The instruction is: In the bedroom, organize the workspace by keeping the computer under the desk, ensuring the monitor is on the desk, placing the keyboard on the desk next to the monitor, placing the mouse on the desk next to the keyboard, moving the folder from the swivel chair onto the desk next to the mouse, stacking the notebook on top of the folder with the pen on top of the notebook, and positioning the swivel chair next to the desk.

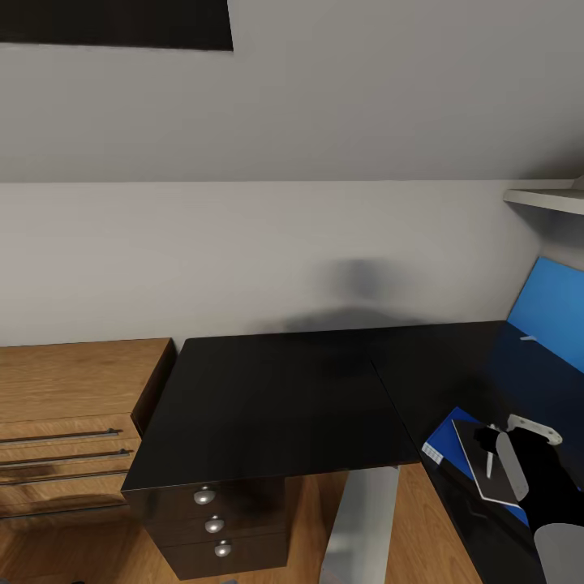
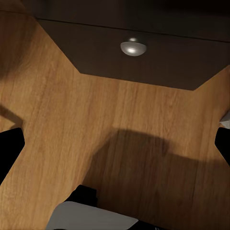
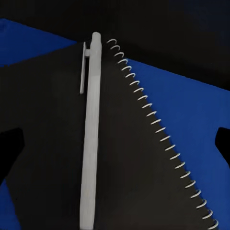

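Right wrist: pen (image 3: 91, 139) flat on notebook (image 3: 129, 167).

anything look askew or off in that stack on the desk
Slightly: the thin black spiral notebook sits skewed on the bright blue folder, edges not parallel. The white stick pen lies flat on the notebook.

Bare desk (image 1: 276, 405) top lies open from 9 to 12 o'clock of the folder (image 1: 444, 442); blue panel (image 1: 551, 312) walls off 1 o'clock.
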Tool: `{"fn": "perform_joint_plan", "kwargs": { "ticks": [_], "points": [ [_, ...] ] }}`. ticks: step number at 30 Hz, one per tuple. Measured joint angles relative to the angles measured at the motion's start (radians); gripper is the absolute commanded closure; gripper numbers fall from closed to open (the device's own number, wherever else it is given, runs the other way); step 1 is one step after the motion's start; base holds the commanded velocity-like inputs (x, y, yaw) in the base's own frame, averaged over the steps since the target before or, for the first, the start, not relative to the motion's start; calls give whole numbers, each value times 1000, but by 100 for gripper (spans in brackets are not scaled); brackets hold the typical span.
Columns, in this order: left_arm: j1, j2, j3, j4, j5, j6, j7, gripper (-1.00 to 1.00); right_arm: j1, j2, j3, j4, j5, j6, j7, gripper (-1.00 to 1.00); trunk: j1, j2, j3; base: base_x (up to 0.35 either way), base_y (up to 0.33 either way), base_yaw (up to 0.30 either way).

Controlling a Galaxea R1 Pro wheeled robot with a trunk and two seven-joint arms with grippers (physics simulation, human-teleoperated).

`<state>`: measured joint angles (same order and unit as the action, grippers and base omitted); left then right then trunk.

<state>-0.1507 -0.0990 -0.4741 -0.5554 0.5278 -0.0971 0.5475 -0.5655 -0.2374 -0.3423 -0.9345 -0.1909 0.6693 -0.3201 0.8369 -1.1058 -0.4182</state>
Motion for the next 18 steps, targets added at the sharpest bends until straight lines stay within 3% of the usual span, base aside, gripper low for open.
{"fn": "perform_joint_plan", "kwargs": {
  "ticks": [5, 8, 10, 13, 14, 16, 18],
  "points": [
    [0, 0, -1, 1, 1, 0, 0, -100, 0, 2, 2, -26, -1, 0, 10, -100, 0, 0, 0, 0, 0, 0],
    [0, 0, -1, 1, 1, 0, 0, -100, 5, 15, 1, -151, -1, 5, 21, -100, 0, 0, 0, 0, 0, 0],
    [0, 0, -1, 1, 1, 0, 0, -100, 31, 47, 0, -262, 0, 9, 22, -100, 0, 0, 0, 0, 0, 0],
    [0, 1, -1, 1, 2, 0, 0, -100, 97, 117, 9, -373, 23, 12, 21, -100, 0, 0, 0, -7, 0, 0],
    [0, 1, 0, 1, 3, 0, 0, -100, 125, 160, 61, -410, 54, 12, 20, -100, 0, 0, 0, -95, 0, 0],
    [0, 1, 0, 1, 3, 1, 0, -100, 139, 203, 128, -423, 98, 11, 19, -100, 0, 0, 0, -209, 0, 0],
    [0, 1, 0, 1, 4, 1, 0, -100, 159, 239, 164, -432, 124, 11, 16, -100, 1, 0, 0, -284, 0, 0]
  ]
}}
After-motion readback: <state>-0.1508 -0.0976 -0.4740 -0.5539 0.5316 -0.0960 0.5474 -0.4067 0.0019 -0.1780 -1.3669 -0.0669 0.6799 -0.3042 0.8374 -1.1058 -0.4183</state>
